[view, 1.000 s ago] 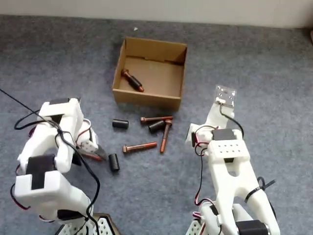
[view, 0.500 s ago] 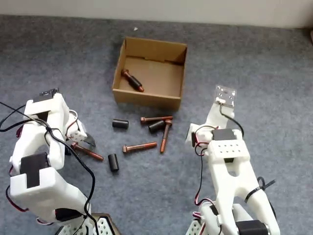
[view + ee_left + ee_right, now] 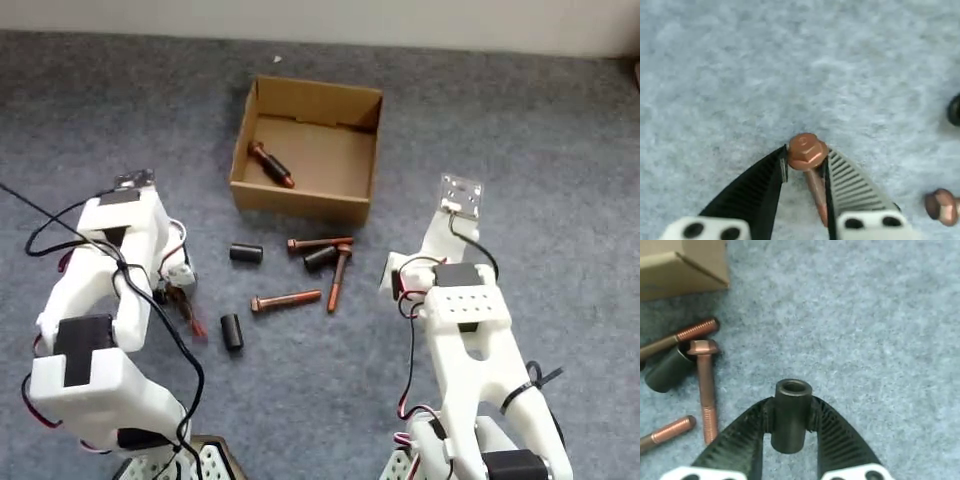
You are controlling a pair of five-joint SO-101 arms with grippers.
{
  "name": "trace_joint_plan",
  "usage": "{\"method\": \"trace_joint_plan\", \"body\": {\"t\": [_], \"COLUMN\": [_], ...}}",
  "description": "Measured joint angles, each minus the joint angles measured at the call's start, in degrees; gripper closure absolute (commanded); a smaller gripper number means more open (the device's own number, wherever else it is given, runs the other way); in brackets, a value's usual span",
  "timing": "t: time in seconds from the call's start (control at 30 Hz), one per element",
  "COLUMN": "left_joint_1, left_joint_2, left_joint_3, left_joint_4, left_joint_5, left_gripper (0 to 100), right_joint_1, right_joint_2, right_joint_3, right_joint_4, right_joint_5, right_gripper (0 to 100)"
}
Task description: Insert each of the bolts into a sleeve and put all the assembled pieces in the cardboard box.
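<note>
Left gripper (image 3: pixel 806 152) clamps a copper-coloured hex-head metal bolt (image 3: pixel 808 149) under its head. Right gripper (image 3: pixel 792 407) clamps a black cylindrical sleeve (image 3: pixel 791 420) mid-barrel, above grey carpet (image 3: pixel 880 315). The 2 parts are likely stiff, dense and smooth: grip squarely across shank and barrel.

Light is even and diffuse across the high view, moderately bright. Shadows are soft-edged, with faint dark patches on the grey carpet (image 3: pixel 560 150) beneath both arms. One inner wall of the cardboard box (image 3: pixel 300 200) is darker than its floor. White arm shells bright, not washed out.

Left wrist view: carpet pale. The bolt (image 3: pixel 806 150) has a soft highlight on its head.

Right wrist view: sleeve (image 3: pixel 791 412) dark, faint sheen at the rim, soft shadow beneath.
</note>
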Motion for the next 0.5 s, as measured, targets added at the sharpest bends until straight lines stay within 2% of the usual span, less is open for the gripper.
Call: {"method": "trace_joint_plan", "body": {"t": [0.33,0.5], "left_joint_1": [2.9,2.9], "left_joint_2": [0.2,-2.8], "left_joint_3": [-4.0,-8.7], "left_joint_4": [-0.3,3.3], "left_joint_5": [-6.4,-10.5], "left_gripper": [100,100], "right_joint_1": [0.0,-0.1], "right_joint_2": [-0.5,-0.5], "right_joint_3": [0.0,0.0], "right_joint_4": [0.0,0.0], "right_joint_5": [0.0,0.0], "right_gripper": [99.4,99.4]}}
